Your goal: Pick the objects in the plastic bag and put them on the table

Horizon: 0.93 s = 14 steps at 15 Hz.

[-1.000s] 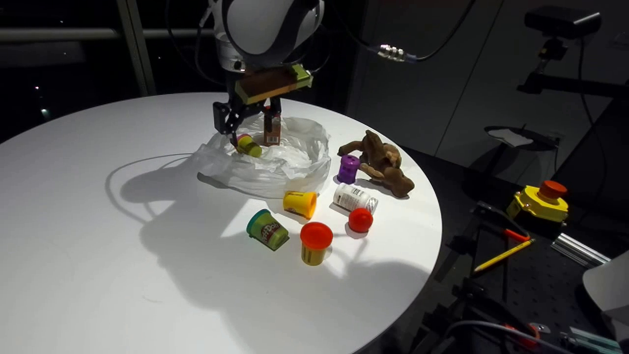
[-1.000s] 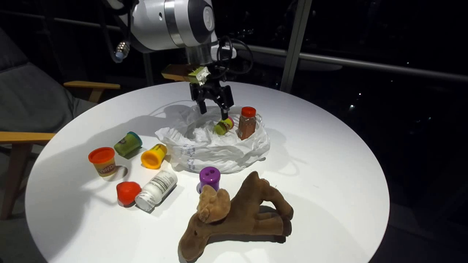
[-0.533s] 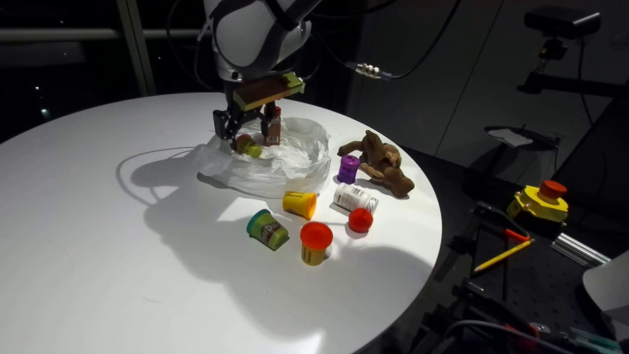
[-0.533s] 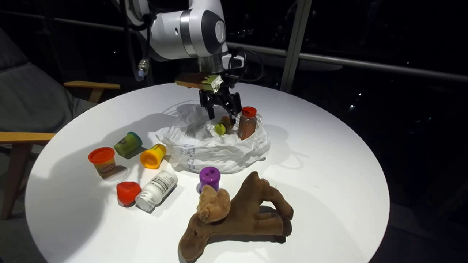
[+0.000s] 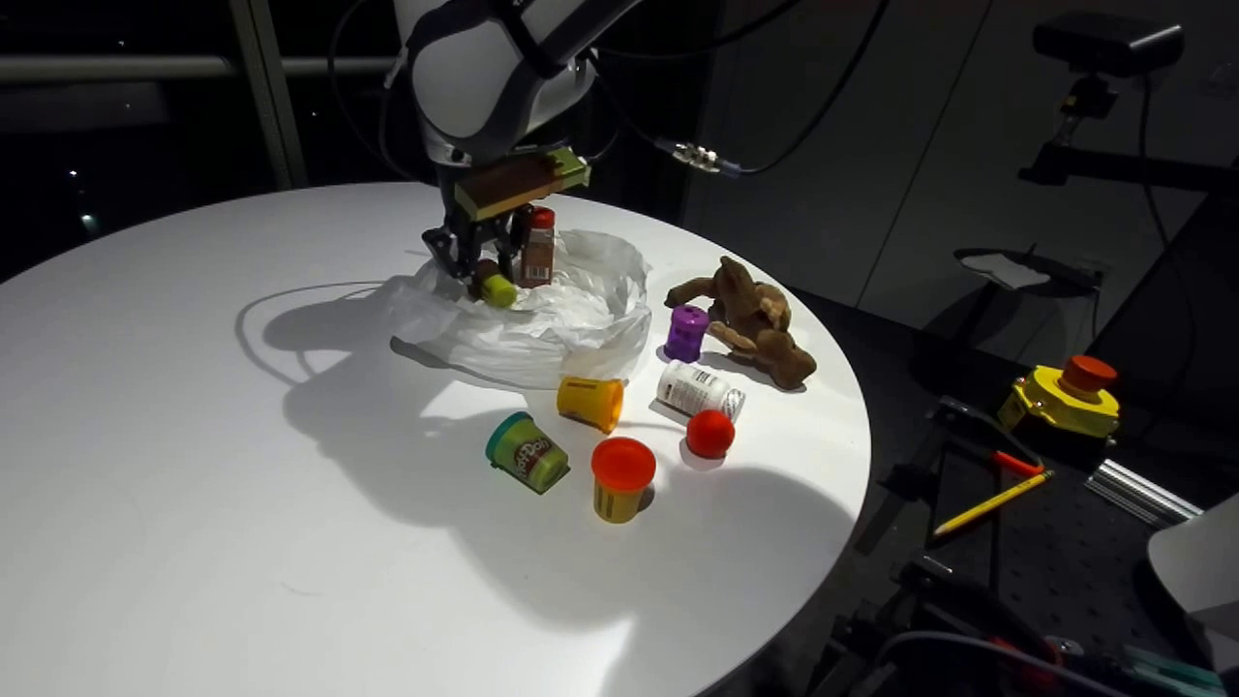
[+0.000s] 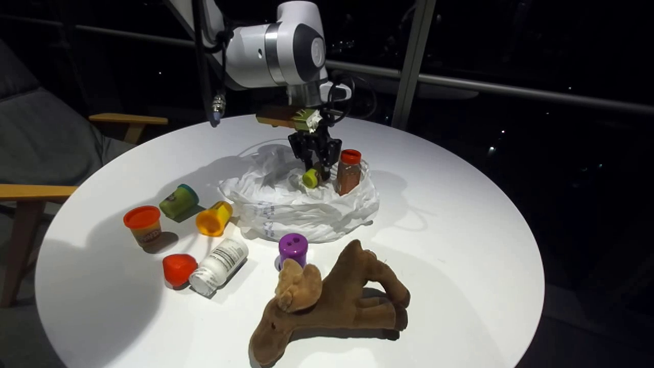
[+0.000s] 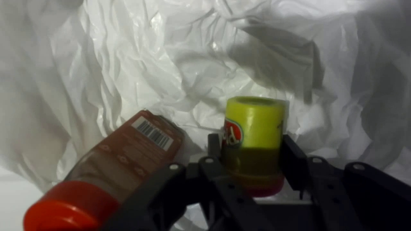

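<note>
The bench (image 6: pixel 460 214) carries the bag (image 6: pixel 327 217), whose bluish print, too small to read, shows in an exterior view alone. The moose (image 6: pixel 332 306) lies near it. The claw (image 7: pixel 250 146) holds the yellow can (image 7: pixel 257 123), fingers against both its sides. The bottle (image 7: pixel 138 150), standing in the bag, turns a barcode to the wrist view. "Play-Doh" reads on the green can (image 5: pixel 528 452) in an exterior view. The yellow can is inside the bag, long axis running up the wrist view, base at top, magenta lid below; its red label shows in part.
</note>
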Each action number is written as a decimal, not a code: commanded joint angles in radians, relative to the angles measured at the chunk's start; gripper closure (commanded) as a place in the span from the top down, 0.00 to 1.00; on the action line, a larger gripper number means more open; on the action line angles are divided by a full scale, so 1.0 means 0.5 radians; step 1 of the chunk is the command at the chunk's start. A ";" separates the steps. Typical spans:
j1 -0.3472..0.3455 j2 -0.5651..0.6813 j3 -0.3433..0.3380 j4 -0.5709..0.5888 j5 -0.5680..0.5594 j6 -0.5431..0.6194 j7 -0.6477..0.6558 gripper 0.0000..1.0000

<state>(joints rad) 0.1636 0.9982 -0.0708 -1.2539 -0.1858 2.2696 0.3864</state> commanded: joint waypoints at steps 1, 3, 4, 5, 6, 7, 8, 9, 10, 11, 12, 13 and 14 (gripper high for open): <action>0.015 -0.086 -0.004 -0.024 0.054 -0.014 -0.047 0.23; 0.053 -0.247 -0.022 -0.200 0.029 0.044 0.000 0.23; 0.083 -0.342 -0.037 -0.307 0.005 0.074 0.023 0.23; 0.114 -0.439 -0.048 -0.411 -0.016 0.081 0.041 0.23; 0.155 -0.520 -0.064 -0.496 -0.037 0.062 0.080 0.23; 0.187 -0.595 -0.065 -0.575 -0.045 0.058 0.111 0.23; 0.218 -0.679 -0.054 -0.666 -0.053 0.052 0.121 0.23; 0.247 -0.758 -0.023 -0.758 -0.052 0.035 0.110 0.23; 0.275 -0.824 0.017 -0.853 -0.042 0.033 0.094 0.23; 0.303 -0.892 0.050 -0.945 -0.033 0.047 0.095 0.23; 0.341 -0.935 0.083 -1.028 -0.032 0.055 0.117 0.23; 0.367 -0.959 0.132 -1.110 -0.016 0.058 0.118 0.23; 0.380 -1.004 0.186 -1.197 0.008 0.058 0.096 0.23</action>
<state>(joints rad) 0.3245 0.5981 -0.0281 -1.6851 -0.1918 2.2769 0.4238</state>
